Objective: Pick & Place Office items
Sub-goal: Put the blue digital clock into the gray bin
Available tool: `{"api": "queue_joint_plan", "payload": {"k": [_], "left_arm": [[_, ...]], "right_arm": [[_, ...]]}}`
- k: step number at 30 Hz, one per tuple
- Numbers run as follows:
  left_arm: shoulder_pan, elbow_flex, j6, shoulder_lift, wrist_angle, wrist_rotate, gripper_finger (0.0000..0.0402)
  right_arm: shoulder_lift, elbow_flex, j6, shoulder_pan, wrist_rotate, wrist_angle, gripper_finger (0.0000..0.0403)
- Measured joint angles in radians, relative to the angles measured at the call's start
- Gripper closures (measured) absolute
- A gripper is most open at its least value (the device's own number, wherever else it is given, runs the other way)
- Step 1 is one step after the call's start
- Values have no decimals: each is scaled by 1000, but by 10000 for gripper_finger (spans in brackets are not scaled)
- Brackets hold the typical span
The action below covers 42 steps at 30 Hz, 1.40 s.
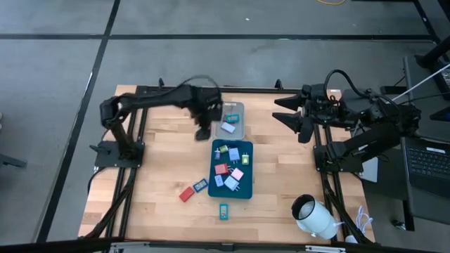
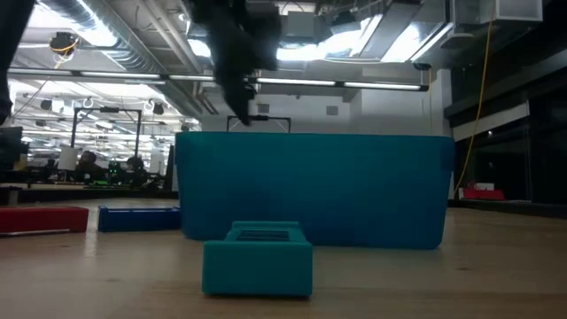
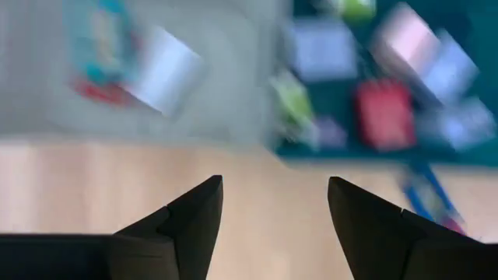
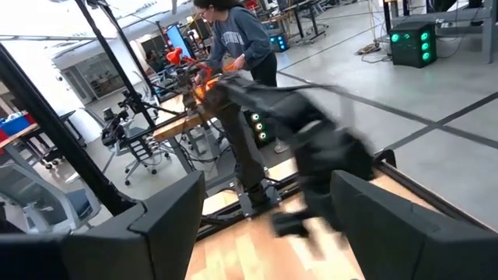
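Observation:
My left gripper (image 1: 203, 132) (image 3: 274, 183) is open and hangs over bare wood beside the small grey tray (image 1: 233, 119), holding nothing. That tray holds a pale blue flat piece (image 1: 228, 127) and a teal one. The dark-teal tray (image 1: 232, 171) carries several small items, among them red (image 1: 221, 169), pink (image 1: 238, 173) and green (image 1: 223, 149). Three items lie flat on the table: a red one (image 1: 186, 195), a blue one (image 1: 200, 185) and a teal one (image 1: 223, 211) (image 2: 257, 259). My right gripper (image 1: 281, 111) (image 4: 268, 179) is open and waits near the table's far right.
A big white cylinder (image 1: 313, 216) lies on its side at the near right corner. A dark frame rail (image 1: 211, 89) runs along the table's far edge. Bare wood stretches left of the trays (image 1: 158, 176). A person (image 4: 233, 39) works in the room beyond the table.

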Motion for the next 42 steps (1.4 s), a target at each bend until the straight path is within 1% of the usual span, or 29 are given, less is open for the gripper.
{"api": "queue_joint_plan", "payload": {"k": [2, 4, 6, 9, 11, 13, 15, 17, 21, 25, 29, 33, 34, 38, 42], "left_arm": [[-73, -39, -39, -46, -59, 2, 174], [-155, -100, -123, -97, -58, 1, 174], [-249, -167, -253, -149, -1, -30, 174], [-391, -270, -499, -196, 105, -128, 174], [-477, -325, -674, -210, 192, -179, 174], [-555, -366, -807, -210, 267, -217, 174], [-614, -391, -911, -195, 303, -257, 174], [-657, -405, -981, -173, 314, -286, 174], [-723, -409, -1045, -120, 351, -344, 170], [-765, -409, -1114, -46, 401, -387, 157], [-785, -409, -1155, 32, 404, -415, 146], [-776, -409, -1165, 82, 367, -451, 144], [-772, -409, -1153, 92, 369, -450, 145], [-755, -409, -1104, 109, 401, -390, 148], [-758, -409, -1100, 110, 406, -417, 146]], "right_arm": [[0, 0, -7, 8, 16, 1, 119], [0, 0, -18, 15, 29, 1, 119], [0, 0, -20, 21, 32, 5, 119], [0, 0, -23, 28, 55, 8, 119], [0, 0, -25, 33, 62, 8, 119], [0, 0, -25, 37, 62, 8, 119], [0, 0, -25, 37, 62, 11, 119], [0, 0, -21, 37, 61, 12, 119], [0, 0, -12, 37, 48, 12, 119], [0, 0, 8, 37, 39, 13, 119], [0, 0, 22, 38, 31, 13, 119], [0, 0, 38, 46, 23, 14, 119], [0, 0, 40, 50, 23, 14, 119], [0, 0, 57, 67, 22, 25, 119], [0, 0, 57, 90, 35, 44, 119]]}}
